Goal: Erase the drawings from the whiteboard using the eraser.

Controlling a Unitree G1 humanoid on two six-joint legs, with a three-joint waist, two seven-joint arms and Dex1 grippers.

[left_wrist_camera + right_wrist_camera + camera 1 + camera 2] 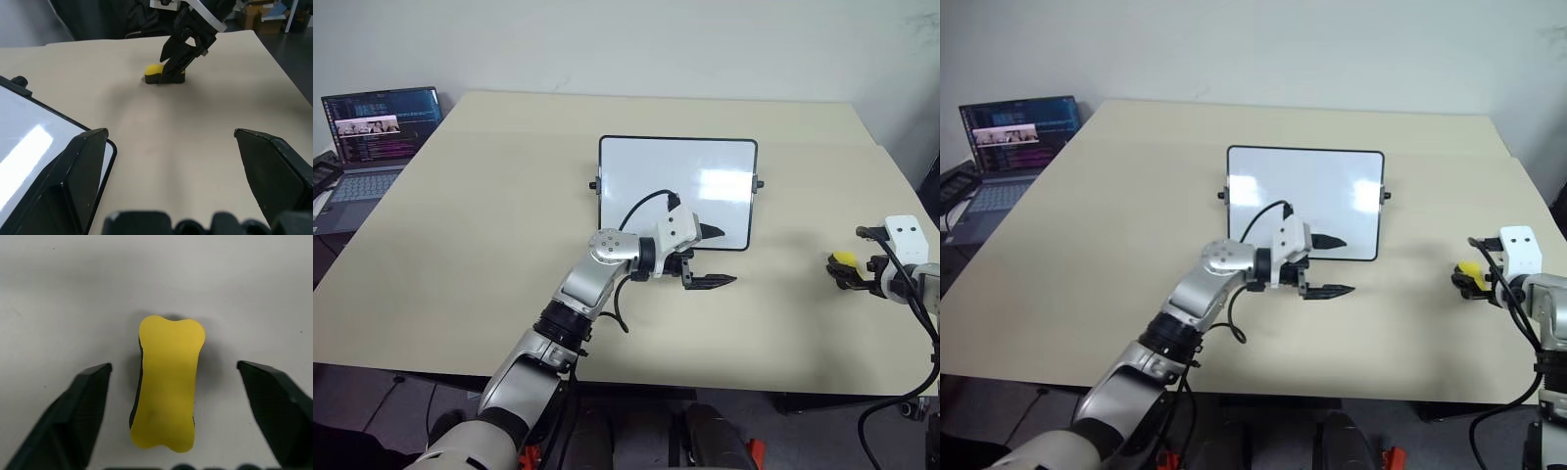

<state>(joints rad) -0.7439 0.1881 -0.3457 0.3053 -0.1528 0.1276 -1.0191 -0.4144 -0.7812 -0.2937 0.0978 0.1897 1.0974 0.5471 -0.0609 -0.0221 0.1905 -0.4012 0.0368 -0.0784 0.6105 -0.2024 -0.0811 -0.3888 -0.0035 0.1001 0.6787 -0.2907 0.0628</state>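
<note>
Eraser (166,384) lying flat on the table (489,255), yellow face up with its dark underside just peeking along one edge, far over on the right side and well apart from the whiteboard (677,191). The right tool (173,406) is hanging directly over it with its two black fingers (78,416) standing wide, one on each side of the block and neither one touching it; the left wrist view is showing the same thing from across the table, the fingers straddling the eraser (159,73) with the block sitting on the surface.

The whiteboard is standing in the middle of the table, its black frame and side knobs showing, its white face looking clean with only glare on it; no drawings can be made out on it from here.

The left tool (713,257) is reaching in from the near left and pointing to the right, hovering over the near right corner of the board. Its jaws are standing wide apart with nothing between them: one finger (710,232) is sitting above the board's near edge and the other (713,281) is out over bare table on the near side.

A laptop (372,147) is sitting open at the far left, screen lit, well clear of everything else
</note>
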